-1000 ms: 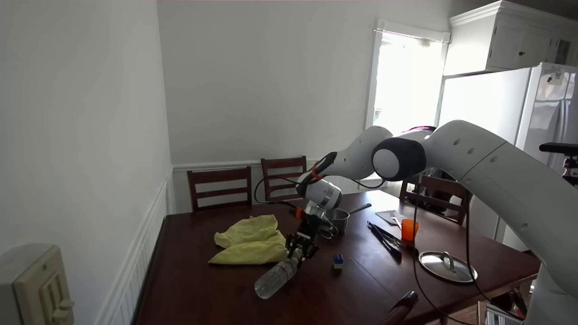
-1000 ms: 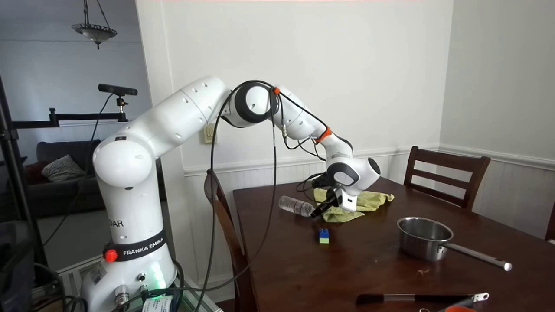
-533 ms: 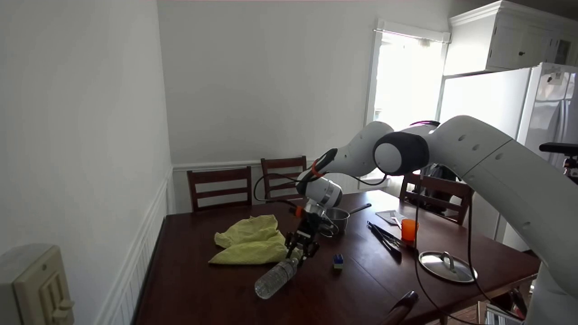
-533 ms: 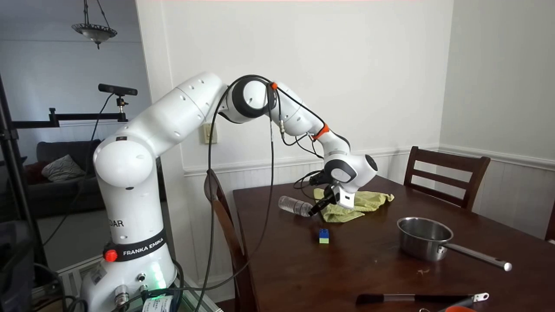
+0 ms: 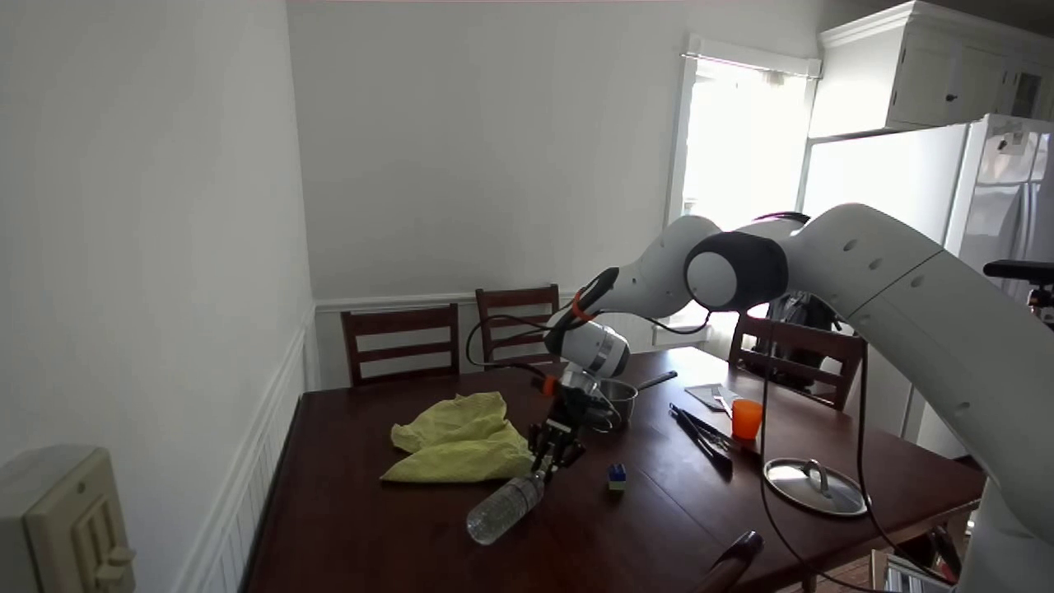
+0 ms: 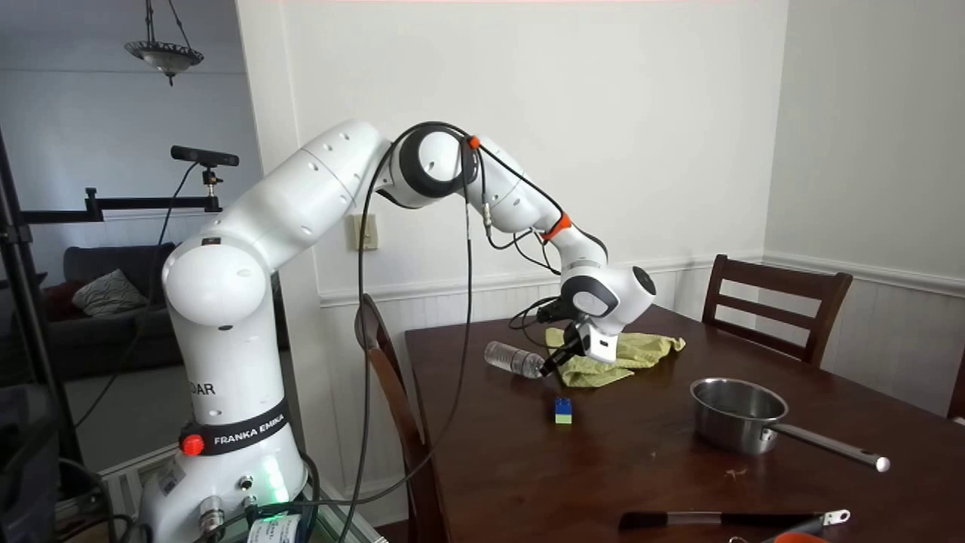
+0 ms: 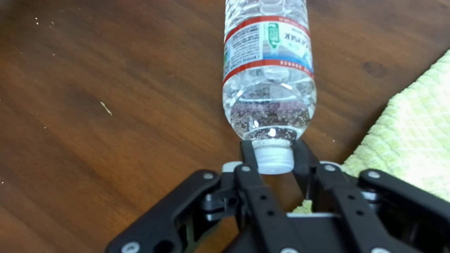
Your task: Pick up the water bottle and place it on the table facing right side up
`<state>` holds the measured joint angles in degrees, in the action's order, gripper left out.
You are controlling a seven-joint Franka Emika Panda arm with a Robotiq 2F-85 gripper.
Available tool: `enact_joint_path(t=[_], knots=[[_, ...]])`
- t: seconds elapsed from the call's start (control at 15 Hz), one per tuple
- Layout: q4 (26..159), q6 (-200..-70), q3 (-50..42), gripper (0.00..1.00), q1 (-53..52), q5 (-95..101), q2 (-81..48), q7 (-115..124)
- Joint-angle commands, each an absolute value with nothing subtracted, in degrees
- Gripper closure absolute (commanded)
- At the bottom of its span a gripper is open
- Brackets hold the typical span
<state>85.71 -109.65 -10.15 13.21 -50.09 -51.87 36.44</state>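
Note:
The water bottle (image 7: 269, 52) is clear plastic with a white cap and a red-edged label. It lies on its side on the dark brown table (image 7: 105, 147). It shows in both exterior views (image 5: 504, 509) (image 6: 514, 360), its cap end toward my gripper. My gripper (image 7: 272, 144) reaches down at a slant, and its two fingers press the bottle's neck and cap from both sides. The gripper also shows in both exterior views (image 5: 544, 466) (image 6: 548, 368). The cap's far underside is hidden.
A yellow cloth (image 5: 457, 449) lies close beside the gripper. A small blue and green block (image 6: 563, 411) is near the bottle. A steel pot (image 6: 735, 418), black tongs (image 5: 700, 436), an orange cup (image 5: 746, 419) and a lid (image 5: 815, 487) stand further off.
The arm's elbow has risen. The fingers have come together on the bottle's neck. The bottle has shifted very slightly and still lies on its side.

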Motion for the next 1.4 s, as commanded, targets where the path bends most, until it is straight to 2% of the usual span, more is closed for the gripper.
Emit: enact_joint_path(t=[0.0, 0.27, 0.73, 1.33], knots=[[89.6, -111.5, -10.6, 0.92, 12.1, -48.5, -48.3, 36.4], [92.0, -110.7, -10.9, 0.92, 7.8, -42.6, -41.2, 37.1], [88.7, -110.0, -9.3, 0.92, 0.7, -29.8, -30.4, 46.6], [86.2, -107.9, -7.0, 0.92, 3.1, -27.3, -29.2, 49.9]])
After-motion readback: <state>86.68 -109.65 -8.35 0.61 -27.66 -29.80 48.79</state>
